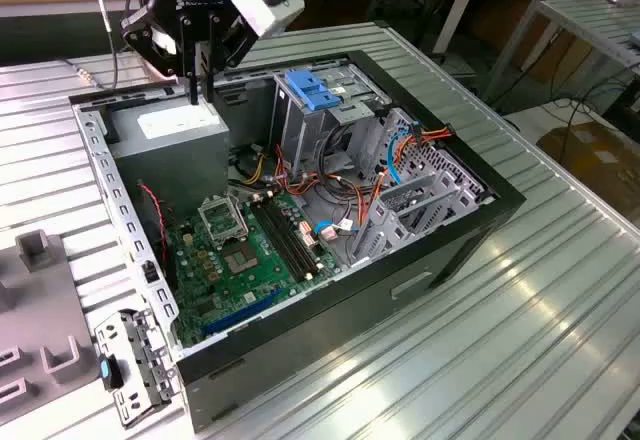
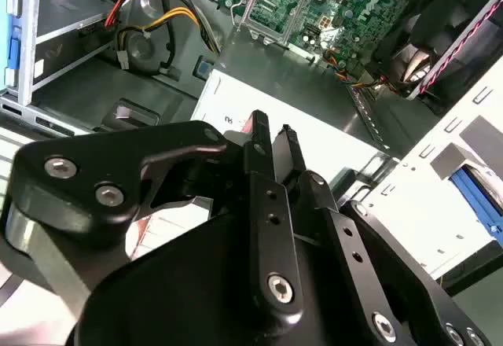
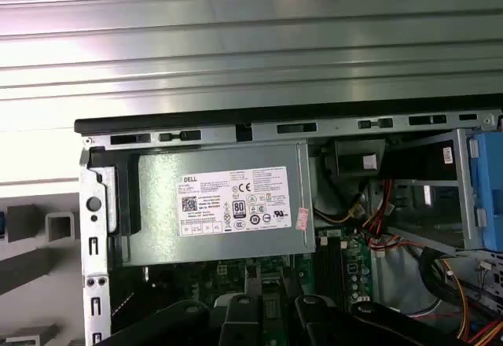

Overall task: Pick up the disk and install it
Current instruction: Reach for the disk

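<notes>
1. Over the power supply (image 1: 170, 132), at its white label (image 3: 232, 200): gripper (image 2: 273, 129), pointing down. Fingers (image 2: 266, 181) together, with a thin slit between them and nothing clamped. Tips sit just above the label; cannot tell whether they touch it.
2. Just beside the power supply, on the exterior view's left: perforated chassis rail (image 1: 98, 160) of the open computer case (image 1: 330, 322).
3. Near the power supply, on the side away from that rail: bundle of red, yellow and orange cables (image 1: 272, 168), then the drive cage (image 1: 300, 135) with a blue bracket (image 1: 318, 90) on top.
4. Next to the power supply, along the case floor: green motherboard (image 1: 235, 250), lying flat.
5. Beyond the rail from the power supply: grey fixture blocks (image 1: 40, 250) on the ribbed metal table (image 1: 530, 310).
6. Whereabouts of the disk: cannot tell. In the second wrist view a blue ribbed edge (image 2: 481, 193) shows past the rail, away from the power supply. Too little of it is visible to say whether it is the disk.
</notes>
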Robot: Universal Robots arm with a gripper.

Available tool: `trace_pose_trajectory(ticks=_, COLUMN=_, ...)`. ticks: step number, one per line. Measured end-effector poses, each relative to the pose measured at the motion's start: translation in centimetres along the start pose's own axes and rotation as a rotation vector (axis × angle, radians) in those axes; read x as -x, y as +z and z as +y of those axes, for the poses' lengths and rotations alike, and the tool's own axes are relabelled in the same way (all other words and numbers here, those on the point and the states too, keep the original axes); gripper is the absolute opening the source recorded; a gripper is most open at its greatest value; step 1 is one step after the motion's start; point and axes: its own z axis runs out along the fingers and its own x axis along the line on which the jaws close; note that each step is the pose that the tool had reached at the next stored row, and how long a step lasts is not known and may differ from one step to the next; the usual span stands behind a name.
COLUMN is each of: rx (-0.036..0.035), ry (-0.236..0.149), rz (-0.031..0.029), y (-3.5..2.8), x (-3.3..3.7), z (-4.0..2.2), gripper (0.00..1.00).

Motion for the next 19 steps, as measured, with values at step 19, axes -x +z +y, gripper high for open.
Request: trace_pose_trajectory(ticks=19, rx=-0.0001, ry=0.0, rz=0.0017, y=-0.05, x=-2.94, z=-0.22, gripper=0.24)
